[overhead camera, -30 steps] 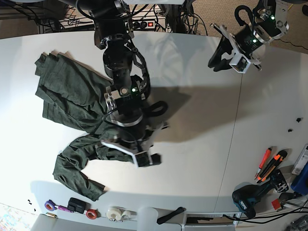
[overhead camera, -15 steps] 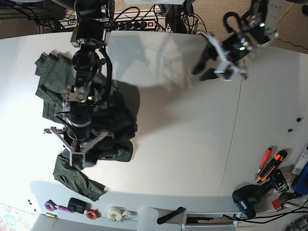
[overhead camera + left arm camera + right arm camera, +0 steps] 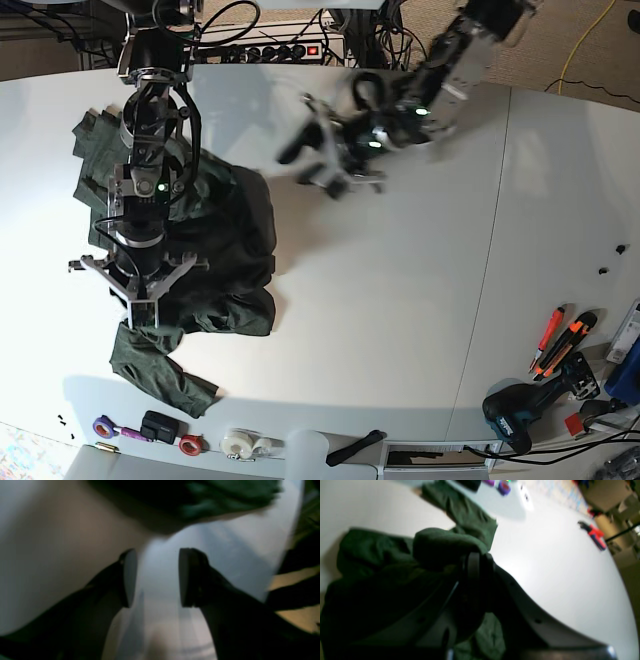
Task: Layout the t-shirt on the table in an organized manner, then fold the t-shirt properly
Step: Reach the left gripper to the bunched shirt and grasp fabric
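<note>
The dark green t-shirt (image 3: 235,250) lies bunched on the left of the white table (image 3: 400,300), with one sleeve trailing toward the front edge. My right gripper (image 3: 136,312) hangs over the shirt's left side. In the right wrist view this gripper (image 3: 475,562) is shut on a fold of the t-shirt (image 3: 382,562). My left gripper (image 3: 312,162) hovers, blurred, over bare table just right of the shirt. In the left wrist view its jaws (image 3: 157,580) stand open with nothing between the pads (image 3: 130,577), and the t-shirt (image 3: 225,495) lies ahead of them.
Hand tools (image 3: 560,340) and a drill (image 3: 520,412) lie at the front right. Tape rolls (image 3: 240,443) and small items (image 3: 112,428) line the front edge on the left. A power strip (image 3: 290,50) and cables sit behind the table. A seam (image 3: 480,300) runs down the tabletop.
My left arm swung from the far right to the table's middle, toward the shirt, and its jaws opened. My right arm carried shirt fabric leftward, piling it over the body.
</note>
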Available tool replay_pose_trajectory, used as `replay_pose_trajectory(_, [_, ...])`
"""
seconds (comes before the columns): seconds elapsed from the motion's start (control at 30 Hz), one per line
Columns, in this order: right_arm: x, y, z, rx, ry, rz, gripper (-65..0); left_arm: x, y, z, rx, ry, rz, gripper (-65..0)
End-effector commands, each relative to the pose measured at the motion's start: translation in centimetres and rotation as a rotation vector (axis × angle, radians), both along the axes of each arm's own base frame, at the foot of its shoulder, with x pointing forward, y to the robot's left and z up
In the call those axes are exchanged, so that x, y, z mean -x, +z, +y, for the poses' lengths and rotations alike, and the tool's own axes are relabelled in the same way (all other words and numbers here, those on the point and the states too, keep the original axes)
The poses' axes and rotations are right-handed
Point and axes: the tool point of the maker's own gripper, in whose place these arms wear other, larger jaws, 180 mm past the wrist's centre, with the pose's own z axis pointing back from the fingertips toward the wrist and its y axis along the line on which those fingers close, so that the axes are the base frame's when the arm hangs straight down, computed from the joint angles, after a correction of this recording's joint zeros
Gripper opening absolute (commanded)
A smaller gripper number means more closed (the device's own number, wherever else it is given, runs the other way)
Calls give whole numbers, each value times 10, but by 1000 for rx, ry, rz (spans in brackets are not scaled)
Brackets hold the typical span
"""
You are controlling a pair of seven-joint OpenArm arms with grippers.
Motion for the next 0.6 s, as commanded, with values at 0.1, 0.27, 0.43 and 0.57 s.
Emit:
replay_pose_trajectory(0.1, [-18,49,2,16,23,-153,-650,1,30,-42,55,-29,-78,-368])
replay_pose_trajectory(0.27, [-31,73,10,-38,53,-220,-650,-10,32,-63,8,11,-138,-368])
replay_pose_trajectory(0.43, [-34,74,17,-86,81,-227,-650,-22,16,-82,4,15,-97,-368])
replay_pose_trajectory(0.57, [-36,71,25,-105,127,-211,-650,-31,1,-102,-3,7,-54,-368])
